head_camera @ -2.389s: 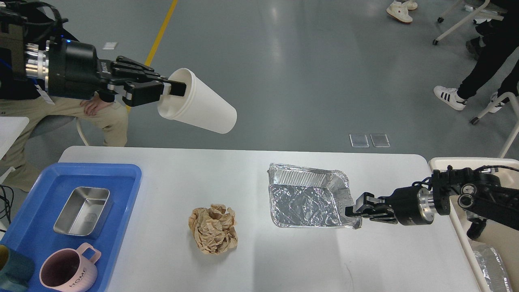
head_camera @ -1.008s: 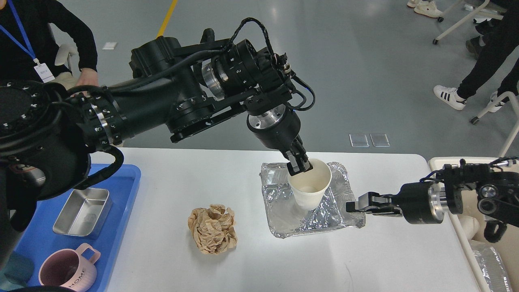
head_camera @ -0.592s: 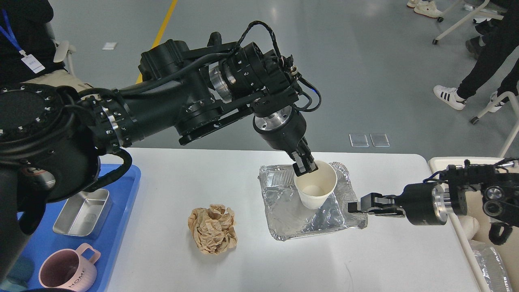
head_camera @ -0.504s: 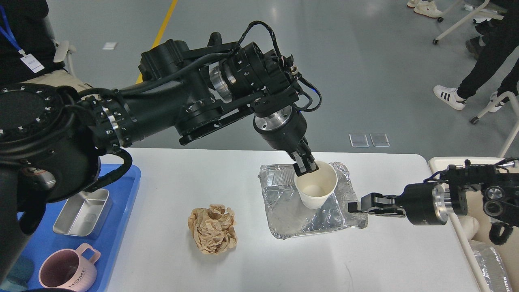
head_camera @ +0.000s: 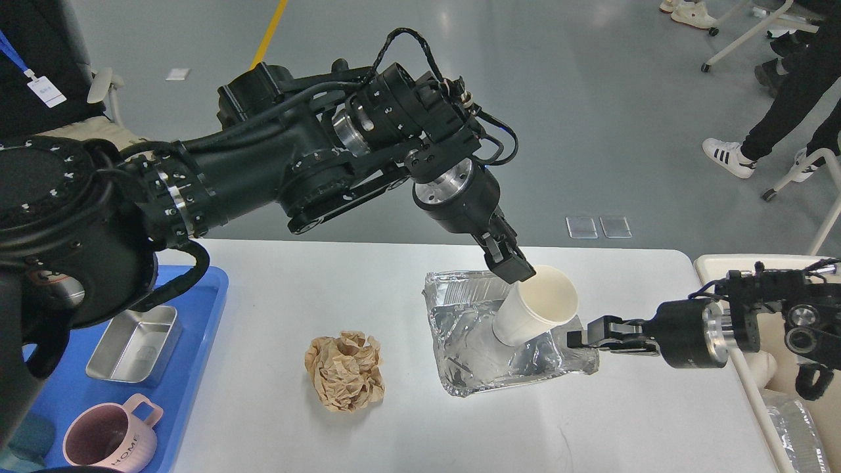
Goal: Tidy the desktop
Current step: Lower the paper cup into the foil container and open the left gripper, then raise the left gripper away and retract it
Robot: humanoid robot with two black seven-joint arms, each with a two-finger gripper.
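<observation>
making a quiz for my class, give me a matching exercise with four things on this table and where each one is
Things:
1. paper cup
2. crumpled brown paper
3. pink mug
4. foil tray

Places or states:
A. corner gripped by the right pincer
B. loose on the desktop
C. rim held by the left pincer, tilted
D. on the blue tray

Pairs: 1-C, 2-B, 3-D, 4-A
</observation>
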